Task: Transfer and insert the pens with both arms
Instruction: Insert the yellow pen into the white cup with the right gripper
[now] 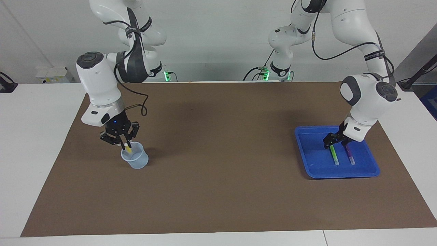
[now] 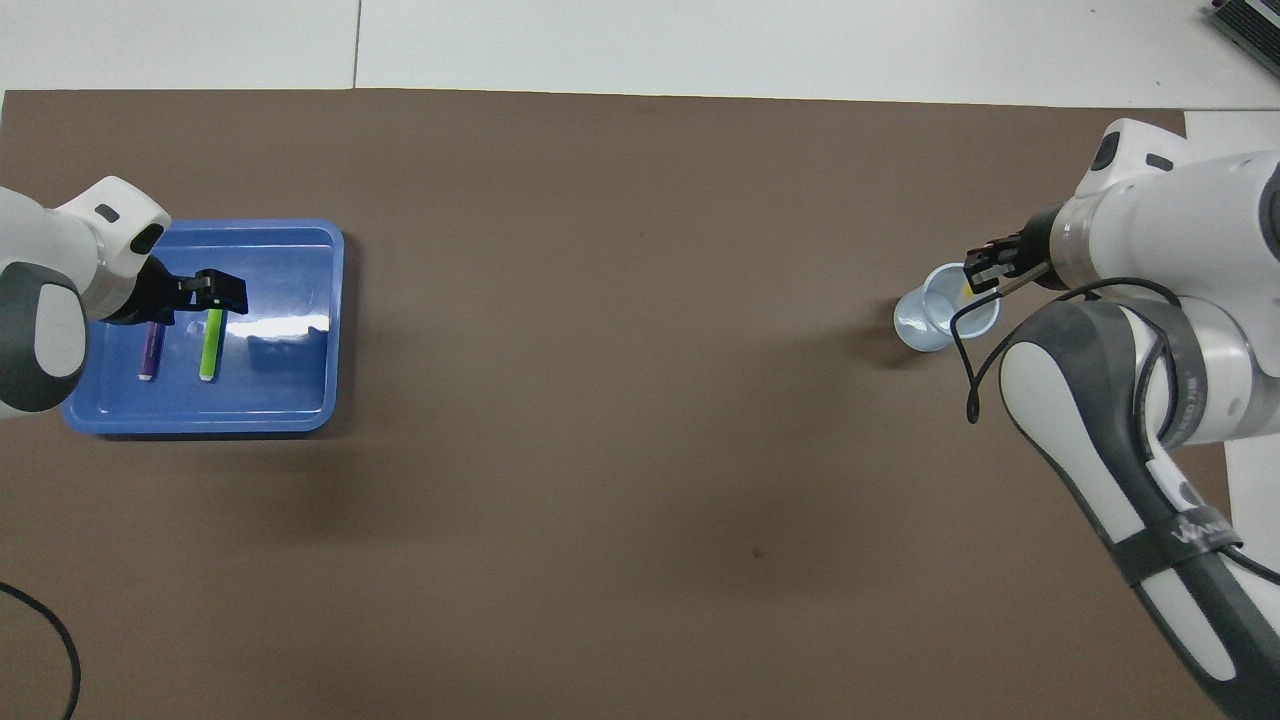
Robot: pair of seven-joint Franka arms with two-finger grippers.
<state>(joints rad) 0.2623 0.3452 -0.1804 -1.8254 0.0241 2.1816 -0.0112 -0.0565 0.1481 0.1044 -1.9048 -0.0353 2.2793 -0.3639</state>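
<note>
Right gripper (image 1: pixel 125 146) at cup (image 1: pixel 135 160) rim, yellow pen (image 1: pixel 127 148).

Lying across most of a white table (image 1: pixel 41 143): a large brown mat (image 1: pixel 218 191), nearly reaching the edge nearest the robots. Standing along that edge: a plain pale wall (image 1: pixel 218 41), evenly lit. Sitting at the wall's foot toward the right arm's end: a small whitish box (image 1: pixel 54 75). Glowing green beside the wall: small lights (image 1: pixel 166 75). Falling softly over the mat: faint dark shadows (image 2: pixel 480 520). Trailing over one corner: a black cable (image 2: pixel 40 640).
</note>
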